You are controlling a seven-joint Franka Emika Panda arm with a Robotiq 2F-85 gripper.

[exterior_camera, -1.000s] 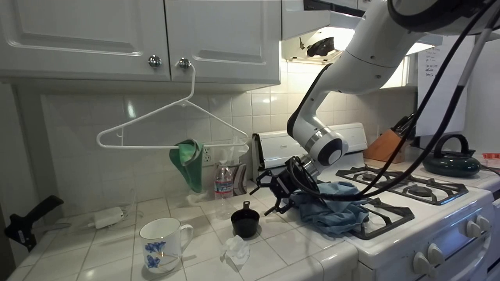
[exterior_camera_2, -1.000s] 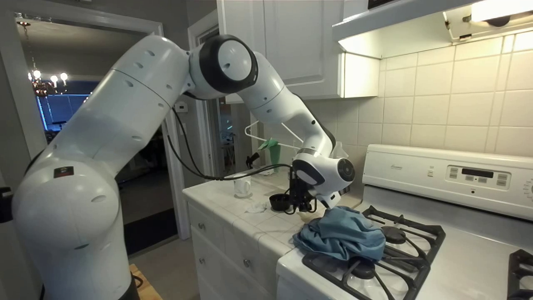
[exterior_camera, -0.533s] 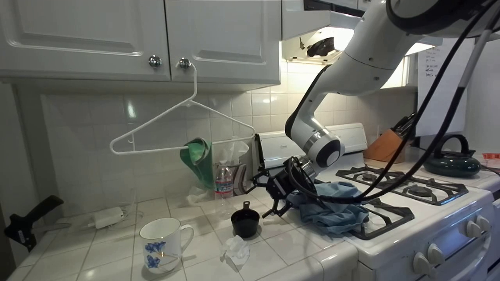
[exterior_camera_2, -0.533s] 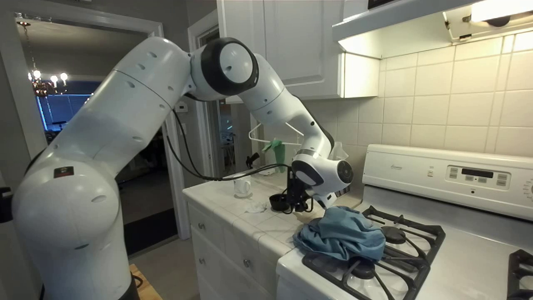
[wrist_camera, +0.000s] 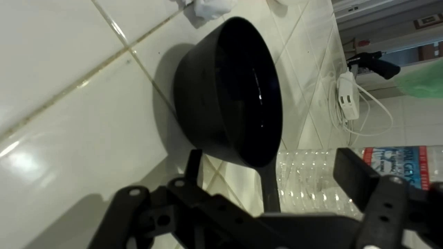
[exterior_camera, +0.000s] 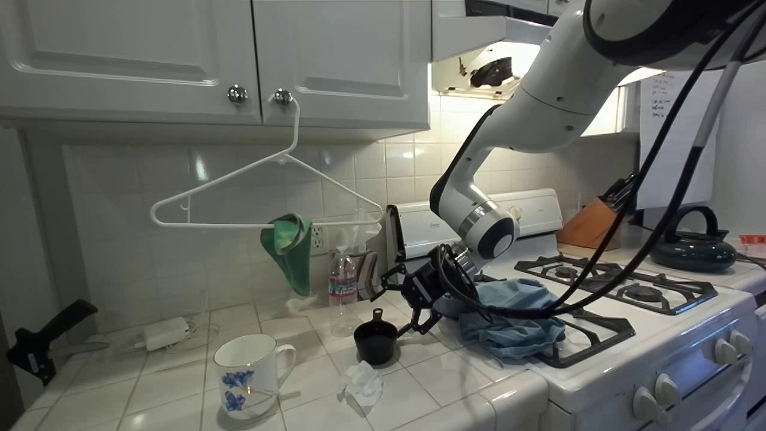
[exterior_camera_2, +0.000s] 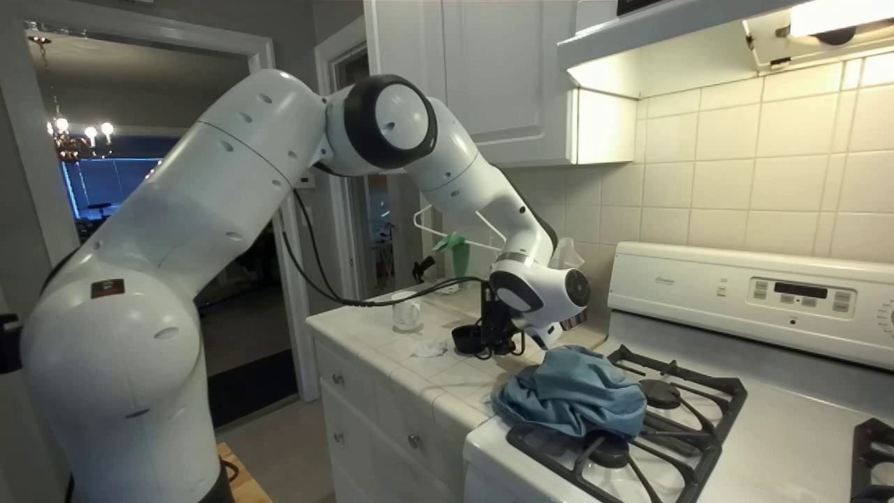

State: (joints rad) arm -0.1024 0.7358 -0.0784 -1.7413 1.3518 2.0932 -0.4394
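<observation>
Claw (wrist_camera: 273,171) gapes wide and empty — just beside that round black plastic-looking handled cup (wrist_camera: 228,93), which sits ungripped on the white-tiled counter (wrist_camera: 97,131) — so no grab made yet.

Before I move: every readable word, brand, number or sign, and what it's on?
"TAL GEYS": water bottle label, rest out of sight.
Red bands on label: too small.
Stove backguard logo and control panel: too blurred.
White paper sheet: writing too blurred.
Robot arm sticker: too small.
Black-handled tool: mark too small.
</observation>
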